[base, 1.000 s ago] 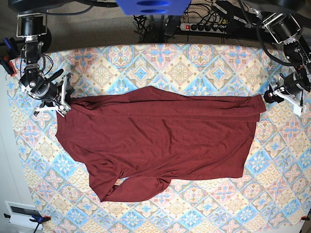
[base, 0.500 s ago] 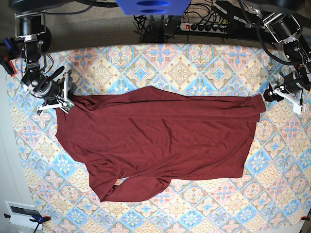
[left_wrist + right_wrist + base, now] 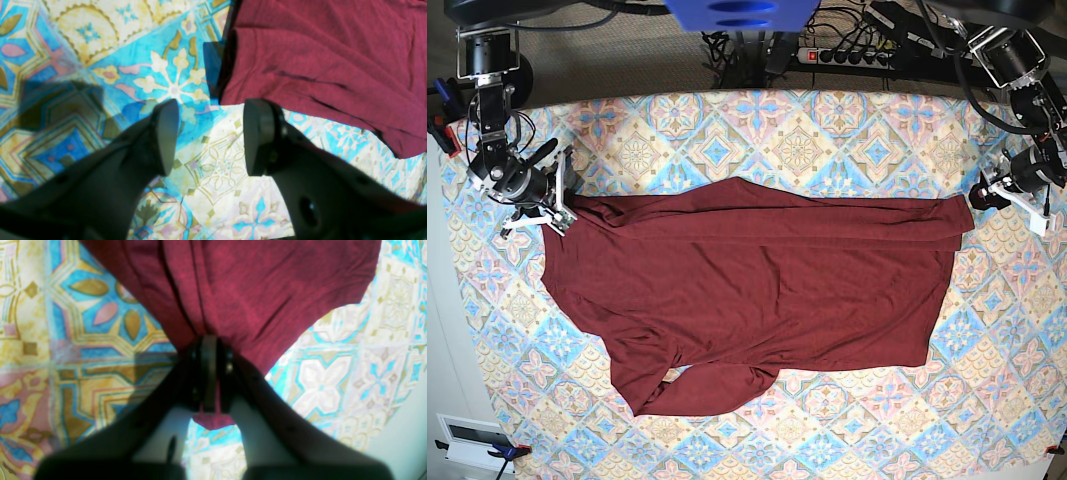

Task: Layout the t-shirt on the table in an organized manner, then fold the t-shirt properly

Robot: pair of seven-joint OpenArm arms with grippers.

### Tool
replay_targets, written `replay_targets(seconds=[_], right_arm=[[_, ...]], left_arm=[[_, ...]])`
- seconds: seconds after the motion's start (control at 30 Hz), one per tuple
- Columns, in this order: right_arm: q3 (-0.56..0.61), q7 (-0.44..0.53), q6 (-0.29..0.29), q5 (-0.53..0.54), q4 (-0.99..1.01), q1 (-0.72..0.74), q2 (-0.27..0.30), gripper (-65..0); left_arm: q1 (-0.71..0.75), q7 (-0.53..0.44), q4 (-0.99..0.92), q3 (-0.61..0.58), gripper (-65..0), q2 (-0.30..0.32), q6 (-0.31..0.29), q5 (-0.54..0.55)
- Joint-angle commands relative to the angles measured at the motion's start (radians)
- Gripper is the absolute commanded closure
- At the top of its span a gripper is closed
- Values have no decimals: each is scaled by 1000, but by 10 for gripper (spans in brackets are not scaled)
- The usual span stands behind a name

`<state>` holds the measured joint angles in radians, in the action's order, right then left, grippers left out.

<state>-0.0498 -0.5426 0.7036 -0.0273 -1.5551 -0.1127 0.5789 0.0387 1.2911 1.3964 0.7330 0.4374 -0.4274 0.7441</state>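
1. Behind the far edge: grey-brown carpeted floor [image 3: 617, 55] w/ a white multi-socket power strip [image 3: 847, 56] & tangled black cables [image 3: 727, 45].
2. Pale white floor strip [image 3: 439, 330] along the side; small white wall-type outlet box [image 3: 472, 437] at corner.

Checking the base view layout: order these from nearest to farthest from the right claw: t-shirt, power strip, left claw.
1. The t-shirt: its corner is pinched in the right claw, at the view's left.
2. The power strip: top, beyond the table.
3. The left claw: far right.
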Motion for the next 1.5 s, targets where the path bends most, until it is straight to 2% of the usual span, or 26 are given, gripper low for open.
replay_targets(seconds=[0.0, 0.3, 0.7, 0.87, 1.1, 1.2, 1.3, 1.37, 1.47], right_arm=[[-17, 16, -5, 5, -20, 15, 20, 0], [-72, 17, -5, 5, -20, 18, 20, 0], [-60, 17, -5, 5, 12, 152, 16, 0], [15, 25, -5, 5, 91, 201, 14, 0], [60, 28, -5, 5, 184, 215, 14, 0], [67, 28, -5, 5, 203, 242, 13, -42], [60, 28, -5, 5, 183, 241, 13, -130], [58, 28, -8, 5, 124, 241, 13, -172], [55, 19, -8, 5, 28, 230, 17, -184]], left_arm=[[-12, -12, 16, 4, -305, 22, -3, 16], [-9, -12, 16, 4, -305, 22, -3, 16], [-9, -12, 16, 4, -305, 22, -4, 16], [-9, -12, 16, 4, -305, 22, -4, 16], [-9, -12, 16, 4, -305, 22, -4, 18], [-9, -11, 16, 4, -305, 22, -6, 18], [-9, -11, 18, 4, -305, 22, -8, 27], [-7, -11, 18, 4, -305, 27, -8, 75], [23, -11, 24, 4, -305, 30, -8, 142]])
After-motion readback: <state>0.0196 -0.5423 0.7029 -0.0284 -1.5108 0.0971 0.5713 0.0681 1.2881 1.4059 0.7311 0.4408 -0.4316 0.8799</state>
